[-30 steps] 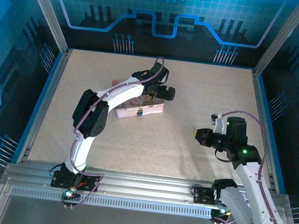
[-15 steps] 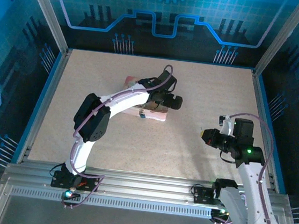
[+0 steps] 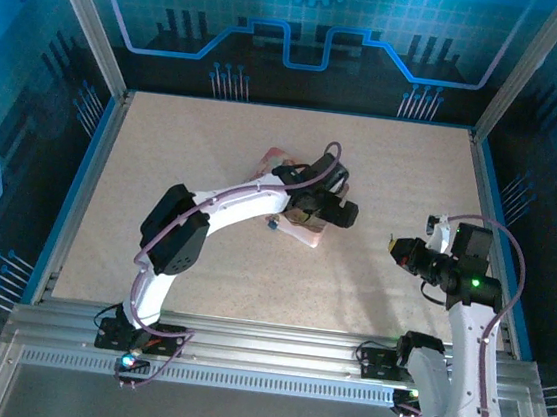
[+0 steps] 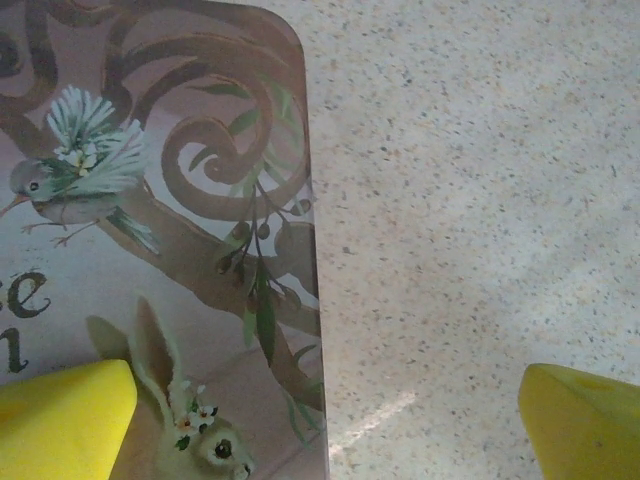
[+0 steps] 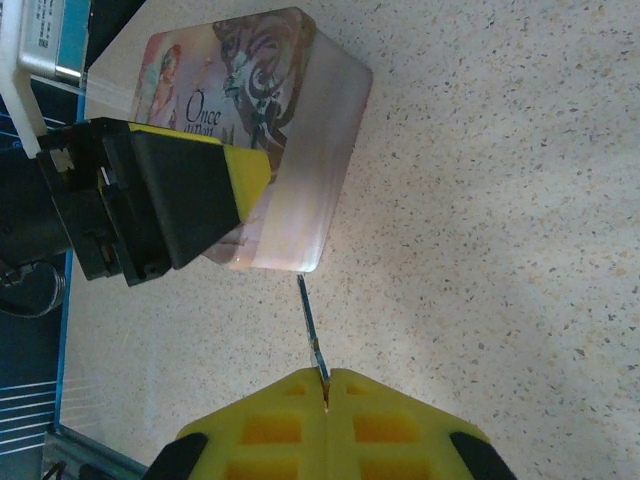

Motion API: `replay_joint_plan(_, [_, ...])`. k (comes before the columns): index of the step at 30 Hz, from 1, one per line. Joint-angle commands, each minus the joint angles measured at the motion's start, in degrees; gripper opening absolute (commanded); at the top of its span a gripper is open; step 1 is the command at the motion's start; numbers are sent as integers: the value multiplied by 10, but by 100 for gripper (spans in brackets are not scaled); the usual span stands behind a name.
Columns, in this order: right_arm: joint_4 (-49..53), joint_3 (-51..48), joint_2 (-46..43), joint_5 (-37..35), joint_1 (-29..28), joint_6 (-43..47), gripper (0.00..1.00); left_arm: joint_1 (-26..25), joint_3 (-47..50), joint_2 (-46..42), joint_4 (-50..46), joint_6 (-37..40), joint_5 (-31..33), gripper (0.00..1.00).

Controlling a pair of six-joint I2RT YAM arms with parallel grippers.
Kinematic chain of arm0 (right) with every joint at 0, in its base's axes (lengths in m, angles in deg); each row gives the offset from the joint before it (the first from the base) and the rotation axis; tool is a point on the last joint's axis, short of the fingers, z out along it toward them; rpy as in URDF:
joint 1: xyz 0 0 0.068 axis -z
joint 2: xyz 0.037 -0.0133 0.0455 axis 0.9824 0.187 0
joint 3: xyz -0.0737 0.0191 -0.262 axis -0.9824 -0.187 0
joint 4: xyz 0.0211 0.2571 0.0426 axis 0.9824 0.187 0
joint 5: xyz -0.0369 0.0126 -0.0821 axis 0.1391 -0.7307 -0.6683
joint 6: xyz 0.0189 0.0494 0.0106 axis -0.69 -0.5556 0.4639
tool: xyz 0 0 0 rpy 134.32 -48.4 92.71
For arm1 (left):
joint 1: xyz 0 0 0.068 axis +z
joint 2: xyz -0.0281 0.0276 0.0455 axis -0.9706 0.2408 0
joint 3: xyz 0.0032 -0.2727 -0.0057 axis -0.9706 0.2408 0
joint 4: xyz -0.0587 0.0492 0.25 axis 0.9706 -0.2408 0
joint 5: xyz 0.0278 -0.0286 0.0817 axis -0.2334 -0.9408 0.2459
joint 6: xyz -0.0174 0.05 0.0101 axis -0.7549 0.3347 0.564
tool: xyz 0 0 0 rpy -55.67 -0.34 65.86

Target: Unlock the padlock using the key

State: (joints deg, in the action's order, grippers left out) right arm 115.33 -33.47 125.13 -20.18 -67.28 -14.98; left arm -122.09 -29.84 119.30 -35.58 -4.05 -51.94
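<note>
left tool (image 4: 330, 425): wide open, straddling the tin's (image 5: 290, 130) edge
right tool (image 5: 327, 385): pinching the key (image 5: 312, 330), aimed at tin
changed: I've slid tin keyward; padlock (image 3: 273, 224) on tin's front, not unlocked yet

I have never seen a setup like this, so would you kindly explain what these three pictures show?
This is a two-armed robot bolted at the near edge of a table. The overhead picture looks down on both arms; the other two come from a camera on each wrist, so the yellow pads are that arm's own. On the table lies a pink illustrated tin. The left gripper hovers open over the tin's lid edge, holding nothing. The right gripper is shut on a thin metal key that points toward the tin.
</note>
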Motion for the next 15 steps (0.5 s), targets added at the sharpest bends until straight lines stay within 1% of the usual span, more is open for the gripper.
replay_joint_plan(1, [13,6,-7,27,8,11,0,-7,19,-11,-14,-24,-40,99])
replay_joint_plan(7, [-6,-8,-4,52,9,1,0,-4,-12,-24,-17,-14,-47,99])
replay_joint_plan(10, [-21,-18,-1,71,8,-8,0,4,-18,-45,-13,-10,-50,99])
replay_joint_plan(12, [-34,-26,1,86,7,-14,0,11,-3,-71,2,-4,-49,99])
replay_joint_plan(15, [-51,-37,5,105,2,-22,0,21,53,-129,44,16,-36,99])
